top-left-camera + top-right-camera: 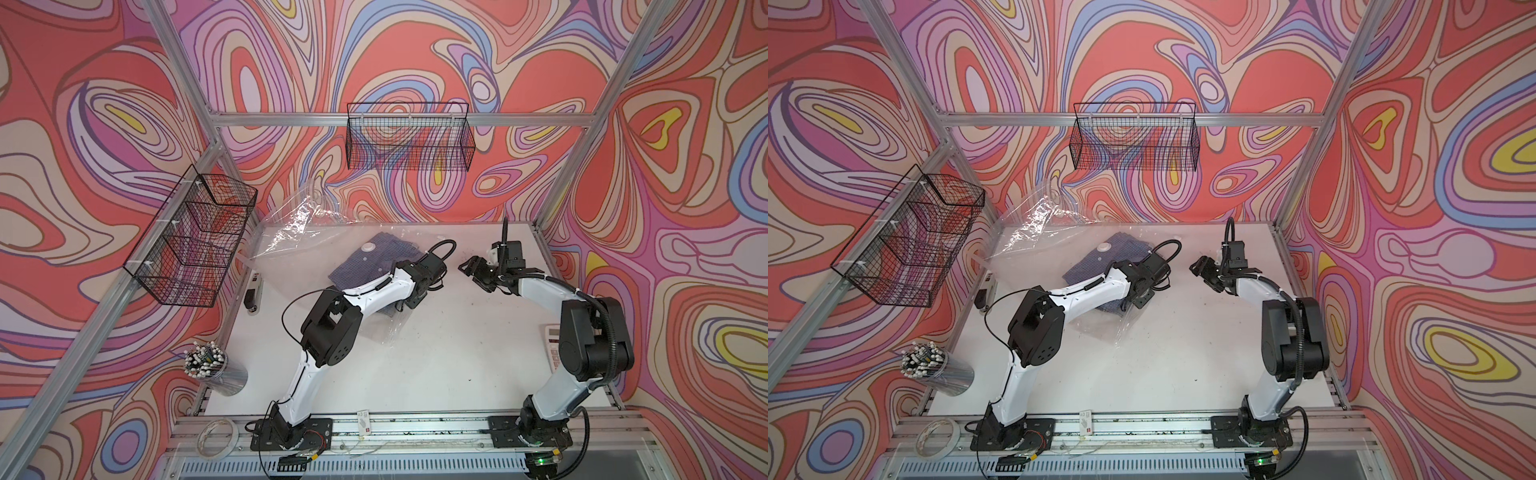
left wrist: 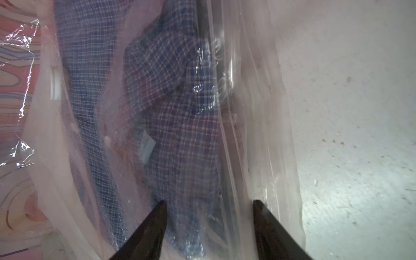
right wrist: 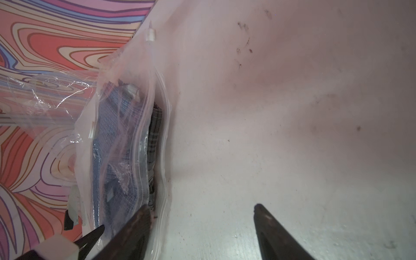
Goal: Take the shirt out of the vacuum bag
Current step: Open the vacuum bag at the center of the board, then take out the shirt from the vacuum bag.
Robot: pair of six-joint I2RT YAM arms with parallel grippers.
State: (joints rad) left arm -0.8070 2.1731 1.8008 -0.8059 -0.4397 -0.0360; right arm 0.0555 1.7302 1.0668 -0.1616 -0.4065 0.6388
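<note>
The vacuum bag lies on the table left of centre in both top views. Its long axis runs from the upper left, where the loose end rides up against the back wall, down to the lower right. The shirt, blue check, is inside the bag in the lower-right half, under the white valve. In the right wrist view the zip edge runs top to bottom, left of frame centre, and gapes, with dark shirt cloth showing in the gap. The mouth thus faces the bare table on the right of the top views. The left gripper is the nearer one: it sits over the lower-right edge of the bag, pointing along the shirt. Its jaws stand roughly half spread, with film-covered shirt and the zip edge between them. Nothing is visibly pinched, and whether either finger is inside the mouth cannot be told. The right gripper is right of the bag, apart from it in the top views, and aimed at the mouth. Its jaws stand wide and hold nothing; one fingertip lies just beside the zip edge. Judgement: the coming move turns on passing a finger through the gap to the shirt, then drawing the shirt rightward, away from the closed end.
</note>
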